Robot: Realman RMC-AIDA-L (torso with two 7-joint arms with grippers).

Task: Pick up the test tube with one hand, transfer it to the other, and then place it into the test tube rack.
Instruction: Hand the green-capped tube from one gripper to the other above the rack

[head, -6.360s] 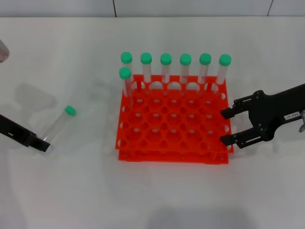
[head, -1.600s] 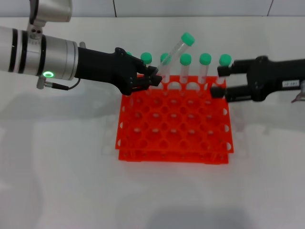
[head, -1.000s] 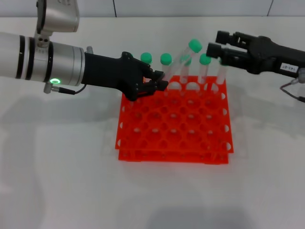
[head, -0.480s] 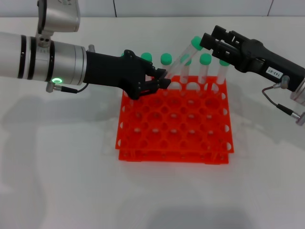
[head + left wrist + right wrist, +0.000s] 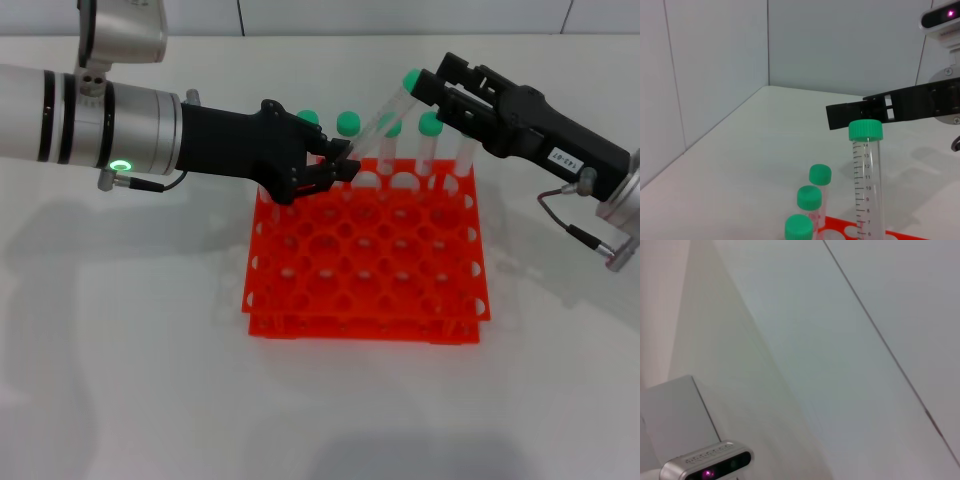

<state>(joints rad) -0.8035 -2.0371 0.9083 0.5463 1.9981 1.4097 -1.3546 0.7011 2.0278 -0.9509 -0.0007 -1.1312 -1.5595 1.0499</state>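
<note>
My left gripper (image 5: 340,168), black on a silver arm with a green light ring, is shut on the lower end of the test tube (image 5: 375,125). It holds the tube slanted up and to the right above the back of the orange-red rack (image 5: 360,325). The tube's green cap (image 5: 410,78) also shows in the left wrist view (image 5: 865,130). My right gripper (image 5: 432,78), black with a white label, reaches in from the right. It is open with its fingertips (image 5: 840,114) right at the cap.
Several other green-capped tubes (image 5: 348,123) stand upright in the rack's back row, under and behind the held tube; three show in the left wrist view (image 5: 809,197). A cable (image 5: 570,225) hangs at the right wrist. The right wrist view shows only wall and a camera housing (image 5: 705,462).
The tube lay on the table at the left; my left gripper has lifted it over the rack. My right gripper has swung up from the rack's right side to the cap.
</note>
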